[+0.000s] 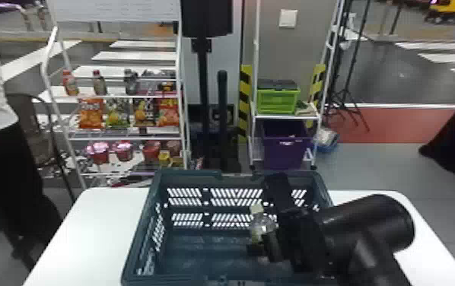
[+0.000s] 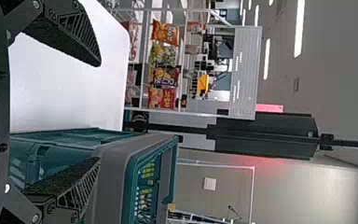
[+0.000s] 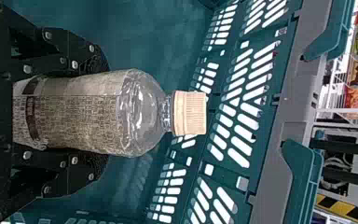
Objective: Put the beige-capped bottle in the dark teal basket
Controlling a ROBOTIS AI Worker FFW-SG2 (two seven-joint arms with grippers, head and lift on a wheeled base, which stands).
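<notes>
Beige-capped bottle sits gripped inside the right claw, cap beyond its fingertips.

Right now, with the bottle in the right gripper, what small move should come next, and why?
Probably open the right gripper gently and let go. Its fingers clasp the bottle, beige cap up, within the walls of the dark teal basket. The bottle is already down at the basket floor, so letting go now seems safe.

The bottle looks glossy plastic, its cap matt, the basket smooth plastic.
</notes>
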